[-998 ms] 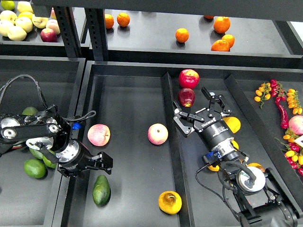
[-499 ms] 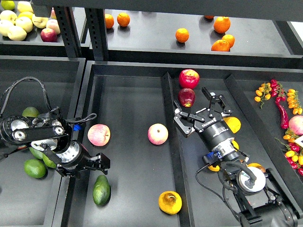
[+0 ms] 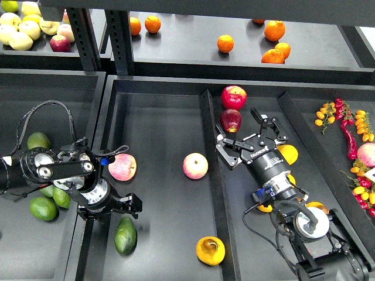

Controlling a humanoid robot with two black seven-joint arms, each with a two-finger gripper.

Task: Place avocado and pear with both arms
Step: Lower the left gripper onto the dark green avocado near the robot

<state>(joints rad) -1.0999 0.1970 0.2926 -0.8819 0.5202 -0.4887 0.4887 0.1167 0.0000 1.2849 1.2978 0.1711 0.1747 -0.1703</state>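
Observation:
The dark green avocado (image 3: 125, 235) lies in the middle tray (image 3: 158, 129) near its front left corner. The golden pear (image 3: 210, 250) with a brown blemish lies in the same tray at the front right. My left gripper (image 3: 131, 204) hovers just above and behind the avocado, apart from it; its jaws look open and empty. My right gripper (image 3: 250, 138) is open and empty over the right compartment, beside a dark red apple (image 3: 230, 120).
Two pink apples (image 3: 122, 167) (image 3: 195, 165) lie mid-tray. A red apple (image 3: 234, 96) sits at the back right. Green fruits (image 3: 44, 208) fill the left tray, an orange-yellow fruit (image 3: 287, 154) lies by my right arm, chillies (image 3: 350, 137) at right, oranges (image 3: 225, 43) on the back shelf.
My left arm's elbow and wrist have swung right towards the middle tray; its gripper stays by the avocado. The right arm, avocado and pear have not moved.

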